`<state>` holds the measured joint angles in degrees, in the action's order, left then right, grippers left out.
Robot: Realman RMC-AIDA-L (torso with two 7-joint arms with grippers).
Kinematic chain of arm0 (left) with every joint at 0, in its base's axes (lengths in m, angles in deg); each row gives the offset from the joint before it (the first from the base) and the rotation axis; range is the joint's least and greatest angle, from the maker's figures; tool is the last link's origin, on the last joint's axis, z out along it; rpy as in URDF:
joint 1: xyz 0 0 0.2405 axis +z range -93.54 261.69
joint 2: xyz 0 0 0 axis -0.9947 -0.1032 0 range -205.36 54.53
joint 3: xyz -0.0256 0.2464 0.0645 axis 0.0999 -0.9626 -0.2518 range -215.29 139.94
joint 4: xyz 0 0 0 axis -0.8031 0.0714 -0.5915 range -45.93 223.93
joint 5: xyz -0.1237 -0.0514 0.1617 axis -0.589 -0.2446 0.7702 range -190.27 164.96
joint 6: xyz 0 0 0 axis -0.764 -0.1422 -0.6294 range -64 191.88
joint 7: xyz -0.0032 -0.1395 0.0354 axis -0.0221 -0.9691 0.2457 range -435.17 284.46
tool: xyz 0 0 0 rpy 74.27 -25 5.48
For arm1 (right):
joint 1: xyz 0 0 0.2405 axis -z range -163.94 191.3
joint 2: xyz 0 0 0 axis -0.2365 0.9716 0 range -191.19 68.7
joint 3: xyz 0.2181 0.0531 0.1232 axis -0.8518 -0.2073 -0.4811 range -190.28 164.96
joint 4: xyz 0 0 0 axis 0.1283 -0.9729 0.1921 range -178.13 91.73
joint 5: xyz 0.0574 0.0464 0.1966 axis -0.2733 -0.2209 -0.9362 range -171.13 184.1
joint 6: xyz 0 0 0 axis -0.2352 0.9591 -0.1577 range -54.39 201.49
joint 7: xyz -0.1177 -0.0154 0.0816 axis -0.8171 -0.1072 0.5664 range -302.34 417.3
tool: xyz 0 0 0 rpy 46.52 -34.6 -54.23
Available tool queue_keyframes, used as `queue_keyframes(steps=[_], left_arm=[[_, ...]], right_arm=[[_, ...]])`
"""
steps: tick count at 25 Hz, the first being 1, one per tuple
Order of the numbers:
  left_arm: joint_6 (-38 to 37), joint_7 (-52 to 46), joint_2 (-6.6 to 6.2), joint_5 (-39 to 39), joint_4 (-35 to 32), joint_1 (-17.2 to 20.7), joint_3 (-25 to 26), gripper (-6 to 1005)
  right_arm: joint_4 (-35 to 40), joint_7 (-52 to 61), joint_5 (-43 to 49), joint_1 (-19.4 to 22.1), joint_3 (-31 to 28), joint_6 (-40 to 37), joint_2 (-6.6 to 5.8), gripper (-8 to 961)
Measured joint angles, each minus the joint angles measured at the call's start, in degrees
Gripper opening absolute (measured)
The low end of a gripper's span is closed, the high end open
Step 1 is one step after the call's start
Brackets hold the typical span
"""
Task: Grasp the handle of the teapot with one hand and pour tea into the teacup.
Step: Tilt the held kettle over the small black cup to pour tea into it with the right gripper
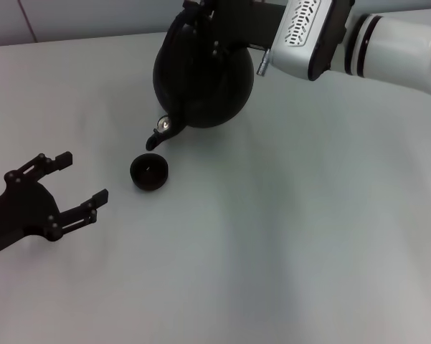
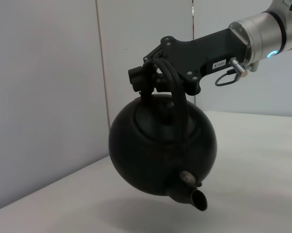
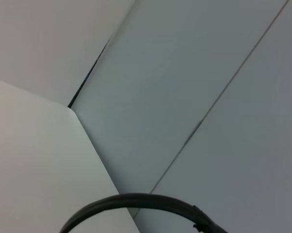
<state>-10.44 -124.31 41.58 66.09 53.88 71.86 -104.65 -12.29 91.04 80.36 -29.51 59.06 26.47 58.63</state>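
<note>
Right gripper (image 2: pixel 158 77) clenched on handle (image 2: pixel 177 104) | teapot (image 1: pixel 203 75) tipped, spout above teacup (image 1: pixel 149 172) (pour alignment) | left gripper (image 1: pixel 75 183) splayed, idle above table (image 1: pixel 287 236)

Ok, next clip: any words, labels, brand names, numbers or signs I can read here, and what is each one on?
None can be read.
Small white label on the right claw's black mount: print too small to read.
Patterned vent on the right arm's white wrist housing: slots, no text.
Teapot, handle, teacup, left claw: no markings visible.
</note>
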Motion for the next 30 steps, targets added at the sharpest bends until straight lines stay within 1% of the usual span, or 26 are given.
queue_keyframes(steps=[12,17,30], left_arm=[[-0.1,0.0,-0.28,0.0,0.0,-0.4,0.0,860],[-0.1,0.0,-0.28,0.0,0.0,-0.3,0.0,860],[-0.7,0.0,-0.28,0.0,0.1,0.0,0.0,860]], right_arm=[[2.7,1.9,-0.2,2.9,0.8,-0.2,0.00,70],[4.9,2.4,-0.2,3.9,3.2,1.0,0.00,71],[5.4,2.2,0.5,3.8,3.9,2.3,0.00,70]])
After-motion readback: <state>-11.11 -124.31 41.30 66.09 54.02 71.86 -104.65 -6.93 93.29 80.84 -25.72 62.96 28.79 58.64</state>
